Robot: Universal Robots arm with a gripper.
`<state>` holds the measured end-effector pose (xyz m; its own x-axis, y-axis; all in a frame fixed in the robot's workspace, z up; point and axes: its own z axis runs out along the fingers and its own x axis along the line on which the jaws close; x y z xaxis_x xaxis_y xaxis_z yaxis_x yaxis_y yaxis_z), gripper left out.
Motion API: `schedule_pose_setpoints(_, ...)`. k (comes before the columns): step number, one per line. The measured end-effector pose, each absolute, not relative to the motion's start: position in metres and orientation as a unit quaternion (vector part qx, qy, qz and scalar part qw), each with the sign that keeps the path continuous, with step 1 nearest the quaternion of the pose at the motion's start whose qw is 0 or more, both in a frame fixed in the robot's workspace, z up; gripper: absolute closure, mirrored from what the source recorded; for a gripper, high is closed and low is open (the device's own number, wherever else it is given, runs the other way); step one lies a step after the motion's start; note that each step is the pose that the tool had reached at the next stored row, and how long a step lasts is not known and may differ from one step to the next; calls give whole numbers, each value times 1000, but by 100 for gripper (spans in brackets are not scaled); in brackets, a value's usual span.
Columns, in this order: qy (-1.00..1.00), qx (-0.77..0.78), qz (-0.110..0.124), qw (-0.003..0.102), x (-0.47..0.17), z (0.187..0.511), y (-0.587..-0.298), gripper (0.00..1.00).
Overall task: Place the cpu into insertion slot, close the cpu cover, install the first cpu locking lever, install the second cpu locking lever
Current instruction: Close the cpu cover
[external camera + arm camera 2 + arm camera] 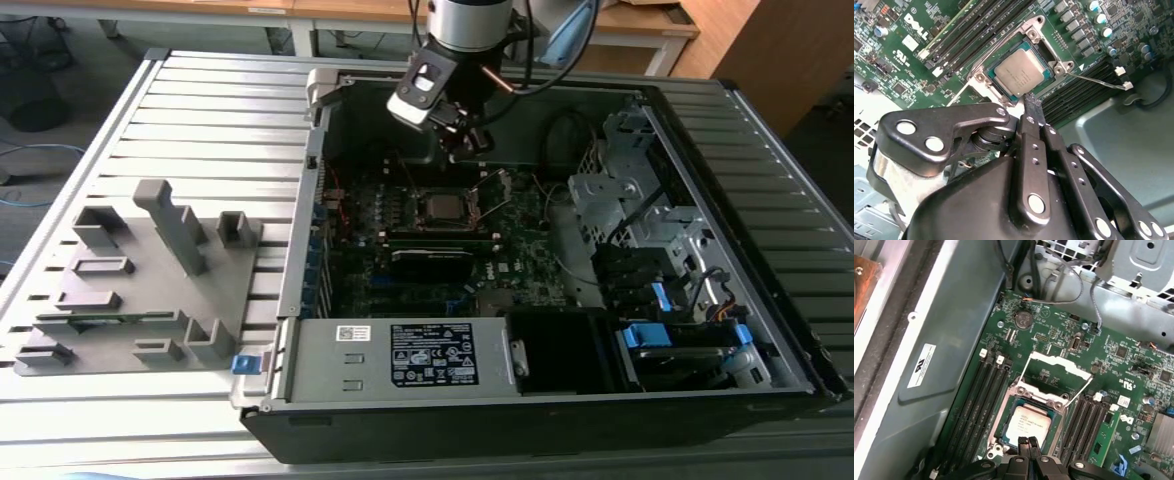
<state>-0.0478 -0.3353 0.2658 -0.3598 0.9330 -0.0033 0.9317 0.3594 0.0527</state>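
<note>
The cpu (1028, 423) lies flat in the insertion slot (1006, 416) on the green motherboard, its silver top facing up; it also shows in the second wrist view as the cpu (1018, 73). The cpu cover (1058, 361) stands swung up from its hinge at the slot's far side, and the board shows through its window. A thin wire locking lever (1098, 80) sticks out, unlatched, beside the slot. My gripper (1029, 442) is shut with nothing in it, its tips just above the chip's near edge. In the exterior view the gripper (466, 140) hangs over the slot (445, 207).
Long black memory slots (979, 395) flank the socket on both sides. The grey case wall (939, 340) rises close by. Cables and a drive cage (641, 170) fill the exterior view's right. A grey fixture plate (140, 290) lies outside the case at the exterior view's left.
</note>
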Motion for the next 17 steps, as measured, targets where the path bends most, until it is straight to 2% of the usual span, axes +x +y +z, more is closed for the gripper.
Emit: schedule_pose_setpoints(17,851,524,22,15,-48,266,-335,89)
